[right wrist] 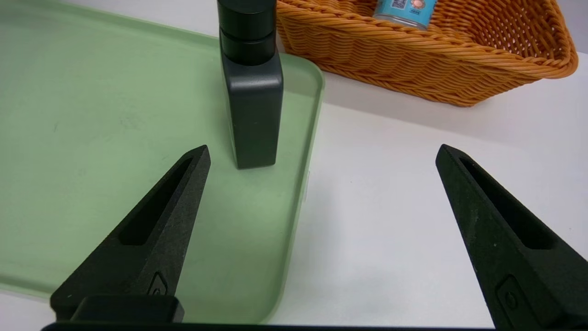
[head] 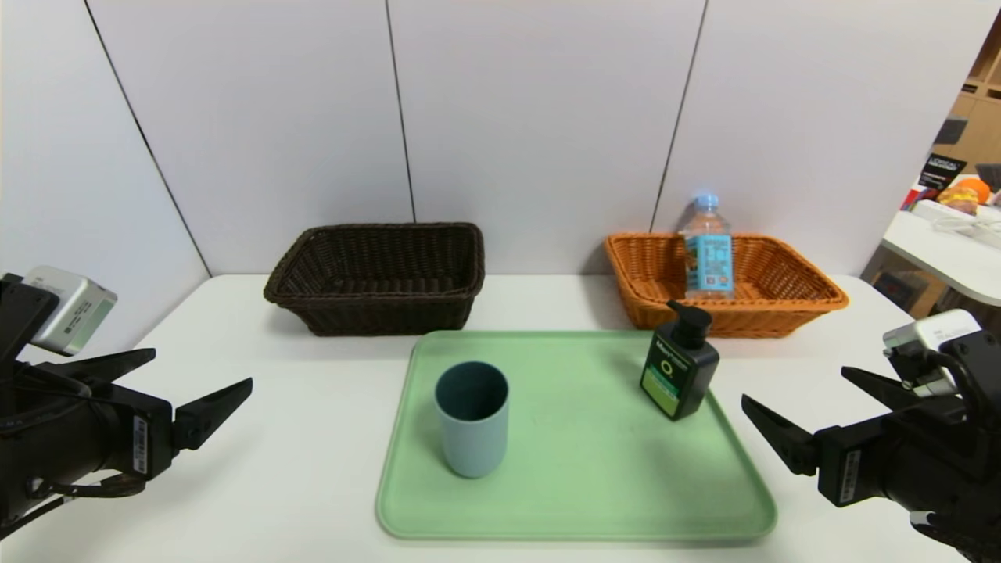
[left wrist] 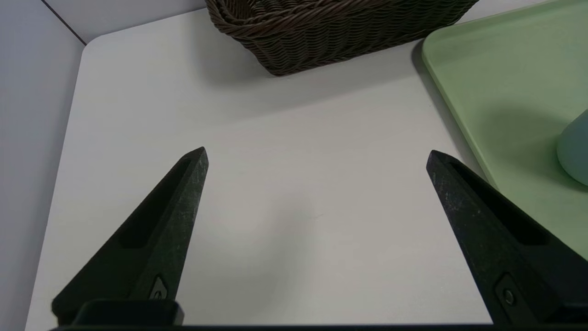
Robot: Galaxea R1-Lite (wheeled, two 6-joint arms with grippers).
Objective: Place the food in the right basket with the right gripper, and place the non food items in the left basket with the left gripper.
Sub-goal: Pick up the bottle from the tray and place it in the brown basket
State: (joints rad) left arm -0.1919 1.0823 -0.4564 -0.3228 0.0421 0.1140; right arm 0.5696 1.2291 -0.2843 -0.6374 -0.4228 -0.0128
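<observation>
White panels back a white counter in the head view. On it, a green tray holds a cup at its left and a pump bottle at its right rear. Behind sit a brown basket and an orange basket, the water bottle upright inside the orange one. Low at left, the left pincer is spread wide and empty, well apart from the cup. Low at right, the right pincer is likewise wide and empty, near the pump bottle.

Left wrist view: both fingers hang over bare counter, the brown basket ahead, the cup at the frame's edge.

Right wrist view: 1 finger hangs over the tray's edge, the pump bottle just ahead, not touching.
</observation>
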